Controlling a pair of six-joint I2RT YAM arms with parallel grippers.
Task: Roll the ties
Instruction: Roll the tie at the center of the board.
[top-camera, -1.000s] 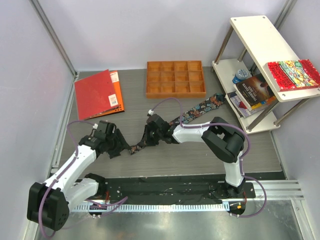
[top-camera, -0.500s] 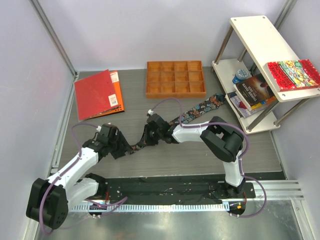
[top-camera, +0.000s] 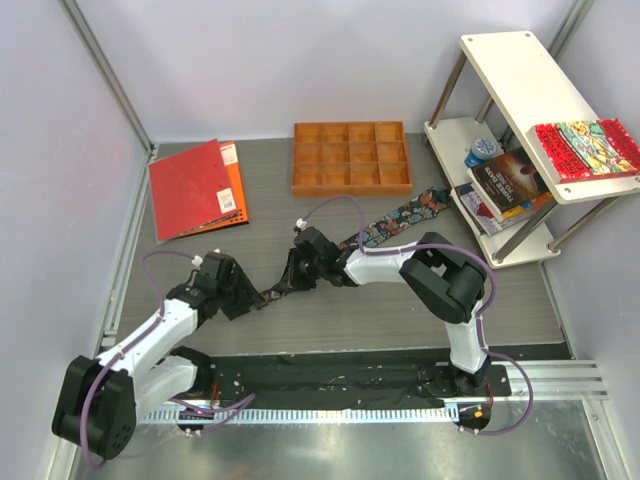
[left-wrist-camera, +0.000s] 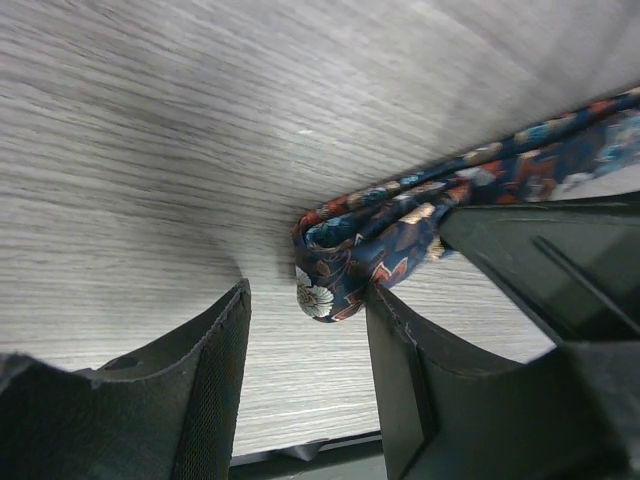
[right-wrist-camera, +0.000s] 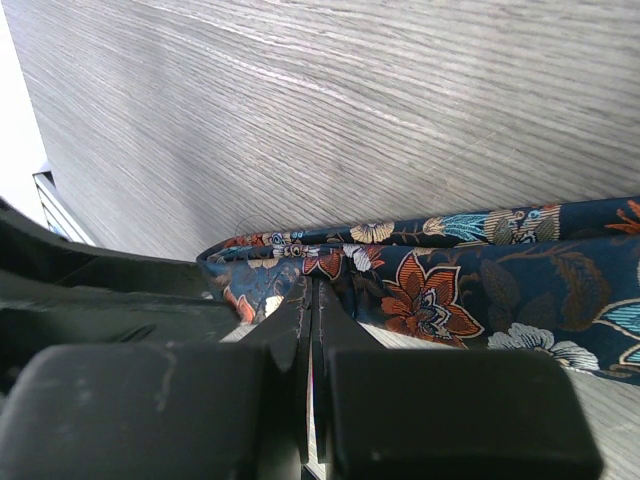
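The necktie (top-camera: 400, 218) lies on the grey table (top-camera: 330, 325) in front of the wooden compartment tray (top-camera: 350, 157). Its wide end sits off the tray's right front corner. The rest runs diagonally away from the tray toward the arm bases, and the narrow end finishes well in front of the tray's left half.

The right gripper (top-camera: 296, 275) is in front of the tray's left end, down at the narrow part of the tie. In its wrist view the two fingers (right-wrist-camera: 270, 340) are pressed together with only a sliver of a gap, and the floral fabric is bunched at their tips, so the jaws are clenched on the tie.

The left gripper (top-camera: 243, 298) is further from the tray than the right one and to its left, at the very tip of the tie. Its wrist view shows the jaws released, and the folded-over tip sits between the two fingertips, close against one of them.

A red folder (top-camera: 195, 187) lies flat to the left of the tray, and a white shelf unit (top-camera: 520, 90) holding books stands to its right.
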